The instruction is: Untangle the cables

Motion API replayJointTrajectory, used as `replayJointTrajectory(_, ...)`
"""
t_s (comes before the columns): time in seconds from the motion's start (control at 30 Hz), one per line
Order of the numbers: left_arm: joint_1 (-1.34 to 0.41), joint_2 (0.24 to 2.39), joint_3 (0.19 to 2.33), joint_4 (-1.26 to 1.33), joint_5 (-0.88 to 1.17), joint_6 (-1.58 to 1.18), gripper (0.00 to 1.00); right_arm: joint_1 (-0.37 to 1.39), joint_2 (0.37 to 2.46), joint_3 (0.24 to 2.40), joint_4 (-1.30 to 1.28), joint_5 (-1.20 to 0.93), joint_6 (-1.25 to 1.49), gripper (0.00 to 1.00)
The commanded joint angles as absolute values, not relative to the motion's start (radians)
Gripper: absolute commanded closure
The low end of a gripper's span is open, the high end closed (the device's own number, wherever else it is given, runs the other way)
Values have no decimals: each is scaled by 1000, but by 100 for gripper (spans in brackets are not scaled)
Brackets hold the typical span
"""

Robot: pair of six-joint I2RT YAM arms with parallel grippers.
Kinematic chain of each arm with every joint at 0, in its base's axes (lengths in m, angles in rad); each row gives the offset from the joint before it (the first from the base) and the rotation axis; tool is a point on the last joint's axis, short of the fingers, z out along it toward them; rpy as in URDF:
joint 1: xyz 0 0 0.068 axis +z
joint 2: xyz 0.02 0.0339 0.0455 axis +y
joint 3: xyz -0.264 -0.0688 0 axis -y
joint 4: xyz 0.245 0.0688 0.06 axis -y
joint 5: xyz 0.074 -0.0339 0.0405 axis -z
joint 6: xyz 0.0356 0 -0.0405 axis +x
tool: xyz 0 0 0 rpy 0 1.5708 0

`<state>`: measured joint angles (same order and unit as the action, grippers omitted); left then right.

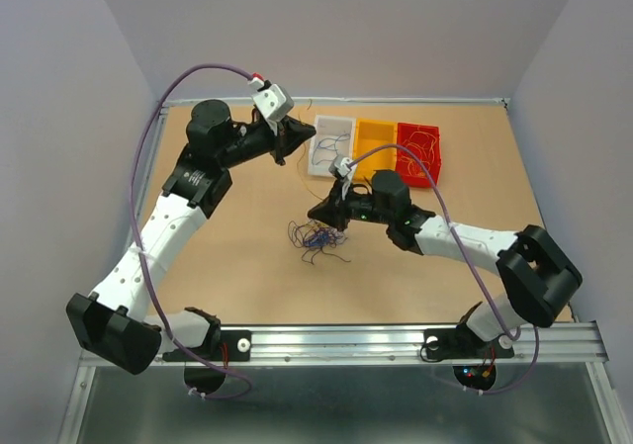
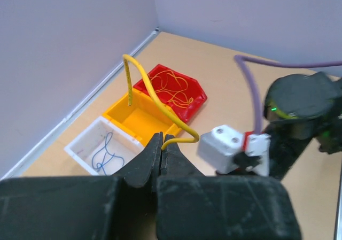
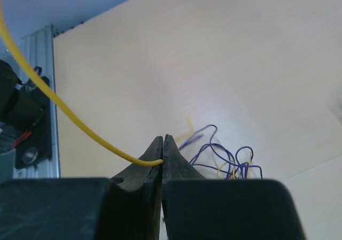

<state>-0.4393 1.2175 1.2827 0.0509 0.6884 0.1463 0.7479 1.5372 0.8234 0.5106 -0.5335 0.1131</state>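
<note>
The left pincer [image 2: 162, 144] was pressed together on a yellow strand [image 2: 155, 93], nipped right at its fingertips. From the tips the strand looped out to the right, then rose in a tall arch above and ahead of the pincer. Its far end came down toward the yellow bin [image 2: 144, 122]. Three bins sat in a row ahead of the tips: the white bin [image 2: 80, 144] nearest and a little left, the yellow bin past it, the red bin [image 2: 195, 100] farthest. A blue wire [image 2: 104, 155] lay curled in the white bin, and yellow coils [image 2: 171, 87] lay in the red one. The right arm [image 2: 299, 106] stood close on this pincer's right.

The right pincer [image 3: 162, 157] was closed too, pinching a yellow wire [image 3: 64, 107] at its tips. That wire swept up and away to the pincer's left and ran out of the wrist view. Whether it was the same piece the left pincer held could not be told. The tangle [image 3: 227, 160], mostly blue wires with a bit of yellow in it, lay on the table [image 1: 257, 286] just past the tips and to their right, lower than them. From above it sat right beside the pincer's tip, on the near side.
</note>
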Motion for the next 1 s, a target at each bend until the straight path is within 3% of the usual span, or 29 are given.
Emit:
replayJointTrajectory(0.0,-430,1256,1287,81,591,135,100,761,1375,790,578,-543,184,99)
replayJointTrajectory(0.43,-422,1347,1079,189,673,172,100,761,1036,910,384,-129,242,99)
replayJointTrajectory(0.67,-440,1350,1057,190,820,212,100,761,1118,936,328,-35,224,99)
replayJointTrajectory(0.97,-517,1391,1034,199,784,261,100,759,1190,902,449,-5,238,98)
